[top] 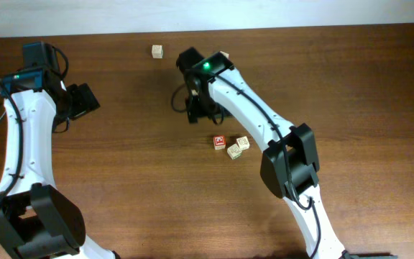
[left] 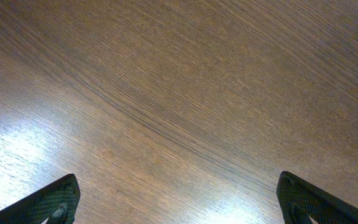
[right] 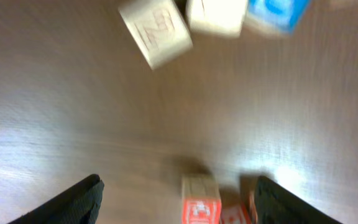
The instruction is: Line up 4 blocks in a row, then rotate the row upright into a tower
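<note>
From overhead you're seeing only some of the blocks on the worktop [top: 351, 86] — a red-topped block [top: 220, 142], a middle pale block [top: 233, 151] and an outer pale block [top: 243, 143] are sitting bunched together, while a lone block [top: 157, 51] is lying well apart near the far edge. Your right pincer [right: 178, 186] is standing released, fingers wide of a red-faced block [right: 201, 199] sitting between them (blurred — which of the blocks, you cannot tell). Your left pincer [left: 176, 186] is hanging released over bare wood.
</note>
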Motion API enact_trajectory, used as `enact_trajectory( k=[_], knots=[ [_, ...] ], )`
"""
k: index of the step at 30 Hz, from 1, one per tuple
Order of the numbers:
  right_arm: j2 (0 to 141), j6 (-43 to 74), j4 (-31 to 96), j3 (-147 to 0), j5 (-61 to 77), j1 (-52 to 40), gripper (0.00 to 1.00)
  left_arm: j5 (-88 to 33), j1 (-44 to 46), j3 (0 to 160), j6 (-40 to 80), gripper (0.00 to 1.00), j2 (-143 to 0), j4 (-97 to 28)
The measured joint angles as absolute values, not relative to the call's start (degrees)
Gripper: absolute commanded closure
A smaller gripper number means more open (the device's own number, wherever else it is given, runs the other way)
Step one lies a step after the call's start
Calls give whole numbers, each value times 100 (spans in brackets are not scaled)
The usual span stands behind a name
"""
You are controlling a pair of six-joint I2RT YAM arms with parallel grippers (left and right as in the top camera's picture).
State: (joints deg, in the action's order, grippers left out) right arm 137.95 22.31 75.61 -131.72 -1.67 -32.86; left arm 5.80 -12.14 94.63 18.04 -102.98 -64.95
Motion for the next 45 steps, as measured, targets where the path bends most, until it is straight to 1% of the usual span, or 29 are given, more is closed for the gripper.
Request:
enact_trajectory(
  k=[4, 7, 8, 10, 13, 16, 18, 20, 21, 24, 26, 30, 32, 36, 41, 45],
  knots=[
    [13797, 1653, 6285, -13207, -165, -3234, 22, 580, -1214, 9463, 1804, 1, -10298, -6495],
    [13874, 1160, 5850, -13207, -123, -3234, 22, 580, -1214, 9463, 1804, 1, -10298, -6497],
    [13968, 786, 5728, -13207, -21, -3234, 22, 580, -1214, 9463, 1804, 0, -10298, -6495],
    [14186, 154, 5712, -13207, 137, -3234, 23, 580, -1214, 9463, 1804, 1, -10298, -6497],
    [14379, -366, 5712, -13198, 228, -3234, 23, 580, -1214, 9463, 1804, 1, -10298, -6497],
    [14453, -580, 5658, -13198, 263, -3232, 23, 580, -1214, 9463, 1804, 1, -10298, -6495],
    [14505, -646, 5649, -13198, 268, -3221, 27, 580, -1214, 9463, 1804, 1, -10298, -6497],
    [14575, -674, 5660, -13200, 248, -3208, 30, 580, -1214, 9463, 1804, 1, -10298, -6501],
    [14595, -681, 5682, -13200, 263, -3194, 30, 580, -1214, 9463, 1804, 1, -10298, -6504],
    [14711, -709, 5701, -13198, 266, -3133, 43, 580, -1214, 9463, 1804, 1, -10298, -6514],
    [14720, -694, 5789, -13198, 266, -3105, 47, 580, -1214, 9463, 1804, 1, -10298, -6514],
    [14720, -150, 6027, -13198, 263, -3098, 68, 580, -1214, 9463, 1804, 1, -10298, -6514],
    [14720, 169, 6154, -13198, 266, -3098, 75, 580, -1214, 9463, 1804, 1, -10298, -6517],
    [14665, 880, 6648, -13200, 266, -3111, 81, 580, -1214, 9463, 1804, 1, -10298, -6514],
    [14608, 1632, 7603, -13200, 543, -3223, 81, 580, -1214, 9463, 1804, 1, -10298, -6517],
    [14599, 1809, 8173, -13200, 871, -3555, 80, 580, -1214, 9463, 1804, 1, -10298, -6514]
  ],
)
